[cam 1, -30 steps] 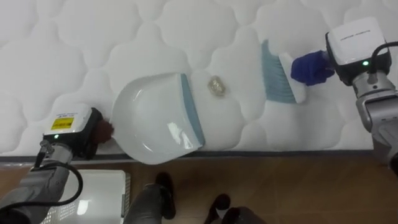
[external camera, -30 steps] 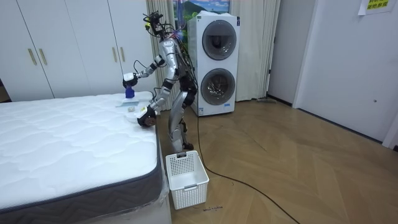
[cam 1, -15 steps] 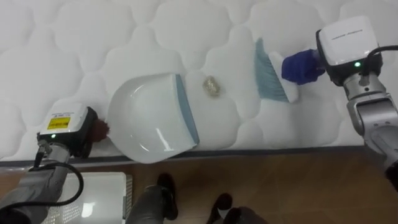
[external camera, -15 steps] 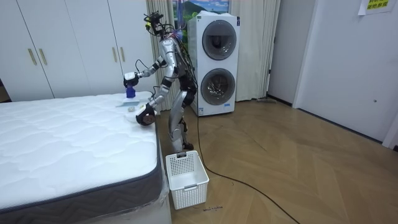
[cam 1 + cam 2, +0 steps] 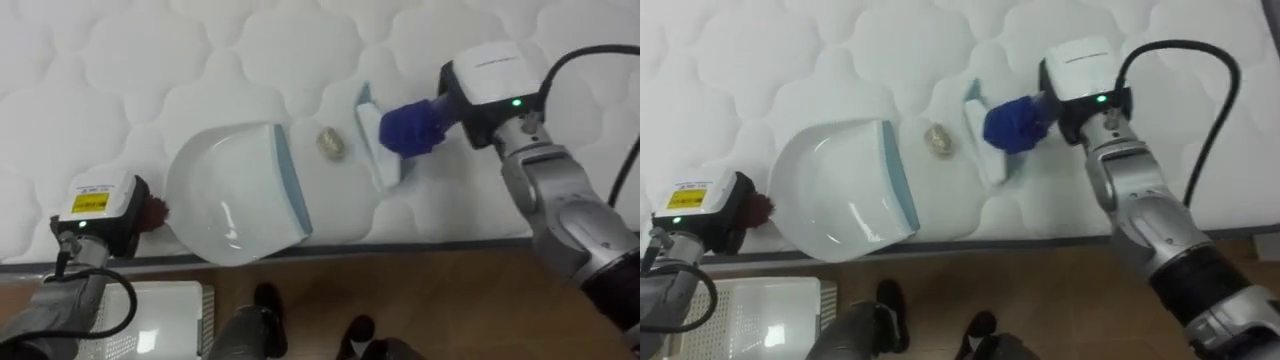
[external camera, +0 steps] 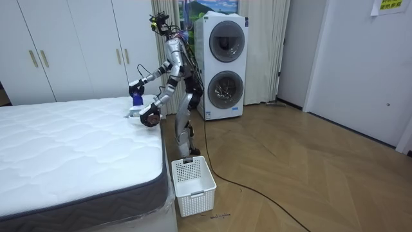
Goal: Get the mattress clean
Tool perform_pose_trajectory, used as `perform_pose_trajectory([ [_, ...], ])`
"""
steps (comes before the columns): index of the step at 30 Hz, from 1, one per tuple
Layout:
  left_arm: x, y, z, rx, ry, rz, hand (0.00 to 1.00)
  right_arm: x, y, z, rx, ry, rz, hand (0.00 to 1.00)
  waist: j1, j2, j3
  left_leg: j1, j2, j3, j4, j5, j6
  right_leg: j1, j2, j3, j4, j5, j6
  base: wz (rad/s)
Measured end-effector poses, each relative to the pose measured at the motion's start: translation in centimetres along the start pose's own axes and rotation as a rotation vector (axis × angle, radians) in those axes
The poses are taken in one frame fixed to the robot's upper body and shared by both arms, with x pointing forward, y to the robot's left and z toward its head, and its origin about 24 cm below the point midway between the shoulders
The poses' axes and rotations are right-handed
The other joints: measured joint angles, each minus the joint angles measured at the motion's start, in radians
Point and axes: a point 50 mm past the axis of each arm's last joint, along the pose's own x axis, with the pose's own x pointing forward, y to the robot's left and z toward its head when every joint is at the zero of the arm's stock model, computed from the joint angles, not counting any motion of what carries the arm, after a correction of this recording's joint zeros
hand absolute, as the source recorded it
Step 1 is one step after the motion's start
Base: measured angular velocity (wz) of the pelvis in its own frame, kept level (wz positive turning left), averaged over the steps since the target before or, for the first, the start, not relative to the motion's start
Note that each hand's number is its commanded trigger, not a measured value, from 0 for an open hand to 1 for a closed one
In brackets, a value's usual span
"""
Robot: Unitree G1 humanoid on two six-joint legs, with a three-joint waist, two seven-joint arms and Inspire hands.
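Observation:
A white dustpan (image 5: 232, 195) with a grey-blue lip lies on the quilted mattress (image 5: 150, 60) near its edge, its mouth facing right. My left hand (image 5: 135, 215) is shut on the pan's handle at the lower left. A small crumpled scrap (image 5: 332, 143) lies just right of the lip. A brush (image 5: 372, 145) with a blue handle (image 5: 410, 130) stands right beside the scrap, bristles toward it. My right hand (image 5: 458, 100) holds that handle from the right. In the room view I stand at the bed's far corner, leaning over it.
The mattress edge (image 5: 400, 240) runs along the bottom, with wooden floor (image 5: 450, 300) below it. A white slatted basket (image 6: 192, 183) stands on the floor beside the bed, also at the lower left (image 5: 165, 315). Stacked washing machines (image 6: 222, 64) stand behind me.
My right hand has swept the brush leftward across the mattress until it is beside the scrap. The dustpan and left hand have stayed in place.

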Motion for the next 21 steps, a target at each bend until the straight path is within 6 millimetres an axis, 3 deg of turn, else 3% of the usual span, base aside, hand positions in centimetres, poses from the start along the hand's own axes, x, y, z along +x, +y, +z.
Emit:
perform_pose_trajectory([
  [3, -0.2, -0.6, 0.4, -0.009, -0.004, -0.018, 1.0, 0.0, 0.4, 2.4, 0.096, -0.108, 0.051, 1.0, 0.004, 0.004, -0.0027, -0.006, -0.035, -0.007, 0.0, 0.0, 0.001, -0.025, -0.043, 0.002, 0.06, -0.031, 0.006, 0.22],
  [10, -0.3, -1.0, 1.0, -0.031, -0.009, -0.046, 1.0, -0.7, 1.9, 5.6, 0.208, -0.287, 0.263, 1.0, 0.031, 0.003, -0.0034, -0.052, -0.038, -0.021, 0.024, -0.004, 0.01, -0.06, -0.054, -0.01, 0.075, -0.036, 0.009, 0.06],
  [21, -0.4, -1.3, 1.4, -0.045, -0.028, -0.081, 1.0, -1.1, 2.4, 6.8, 0.256, -0.372, 0.377, 1.0, 0.031, 0.002, -0.0066, -0.059, -0.049, -0.027, 0.041, -0.004, 0.025, -0.062, -0.069, -0.011, 0.093, -0.04, 0.019, 0.01],
])
